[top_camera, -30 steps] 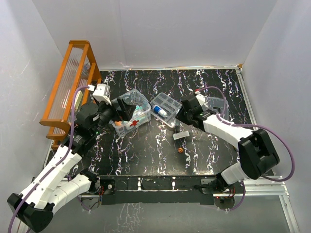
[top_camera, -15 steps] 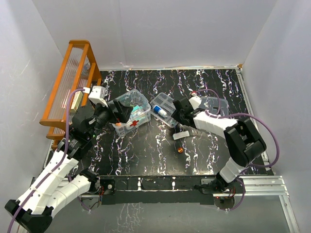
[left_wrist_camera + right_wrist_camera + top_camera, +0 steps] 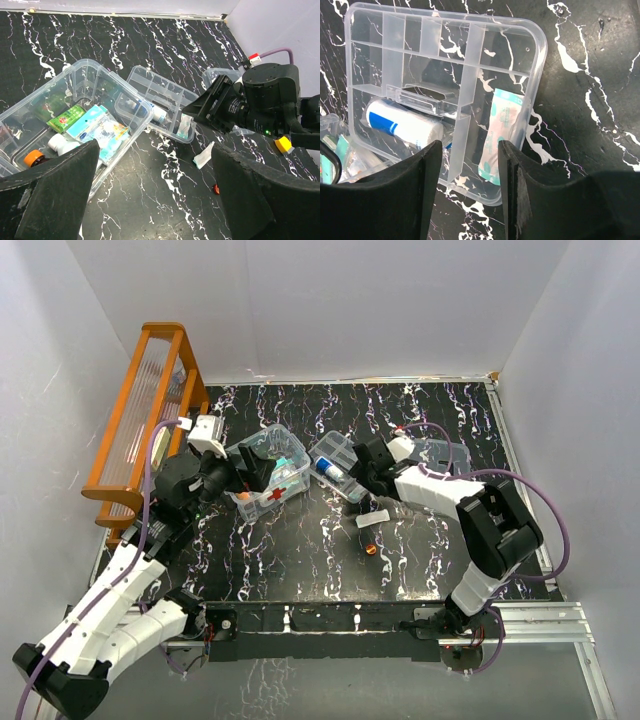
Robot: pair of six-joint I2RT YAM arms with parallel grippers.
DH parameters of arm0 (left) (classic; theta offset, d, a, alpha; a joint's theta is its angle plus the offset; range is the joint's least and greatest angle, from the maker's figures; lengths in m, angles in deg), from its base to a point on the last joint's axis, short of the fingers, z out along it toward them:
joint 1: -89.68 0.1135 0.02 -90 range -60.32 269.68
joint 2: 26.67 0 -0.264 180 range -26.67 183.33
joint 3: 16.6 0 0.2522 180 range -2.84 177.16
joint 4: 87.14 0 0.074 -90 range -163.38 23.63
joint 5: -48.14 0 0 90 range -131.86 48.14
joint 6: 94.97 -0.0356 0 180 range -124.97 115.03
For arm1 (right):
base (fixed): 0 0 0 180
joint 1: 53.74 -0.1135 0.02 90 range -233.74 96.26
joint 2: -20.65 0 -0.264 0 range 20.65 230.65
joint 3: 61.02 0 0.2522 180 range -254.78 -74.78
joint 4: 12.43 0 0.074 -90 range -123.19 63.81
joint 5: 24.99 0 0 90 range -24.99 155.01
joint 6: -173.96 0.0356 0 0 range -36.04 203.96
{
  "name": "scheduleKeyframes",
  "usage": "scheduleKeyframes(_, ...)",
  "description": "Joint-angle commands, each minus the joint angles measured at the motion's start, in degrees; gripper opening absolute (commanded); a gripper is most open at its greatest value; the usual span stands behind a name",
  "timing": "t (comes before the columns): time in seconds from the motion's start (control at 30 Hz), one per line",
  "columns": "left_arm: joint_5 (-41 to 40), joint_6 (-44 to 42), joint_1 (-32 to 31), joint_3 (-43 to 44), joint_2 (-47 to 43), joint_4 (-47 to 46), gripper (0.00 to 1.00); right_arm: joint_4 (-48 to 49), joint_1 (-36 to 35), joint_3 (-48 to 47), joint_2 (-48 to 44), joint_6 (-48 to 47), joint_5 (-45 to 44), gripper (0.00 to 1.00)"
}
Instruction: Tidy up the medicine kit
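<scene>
Left gripper (image 3: 155, 150) hovers, jaws wide and empty, beside the clear red-cross box (image 3: 283, 490) on the table (image 3: 300, 550), the divided tray (image 3: 345, 452) just right of it beneath the right gripper (image 3: 467, 150), jaws parted

Spread claw (image 3: 469, 148) over divided tray (image 3: 536, 60) holding tube (image 3: 402, 127) and packet (image 3: 501, 132).
</scene>
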Motion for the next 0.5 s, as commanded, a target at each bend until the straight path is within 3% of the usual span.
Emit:
scheduleKeyframes(0.0, -0.18, -0.3, -0.23, 1.88, -0.69, -0.89, 0.93, -1.02, -0.02, -4.53, -0.23, -0.22, -2.88, 0.46)
scheduleKeyframes(0.23, 2.52, -1.02, -0.23, 2.47, -0.1, -0.82, 0.93, -2.63, 0.81, -3.35, -4.84, -12.38, -0.96, 0.35)
scheduleKeyframes(0.33, 11.75, -6.27, -0.21, 4.09, 1.05, -1.43, 0.93, -6.62, 1.47, -1.27, -8.55, -16.66, 0.76, 0.37)
scheduleKeyframes(0.47, 23.59, -11.86, -0.24, 6.5, 3.45, -1.93, 0.93, -12.81, 1.98, 3.02, -15.02, -15.29, 1.81, 0.41)
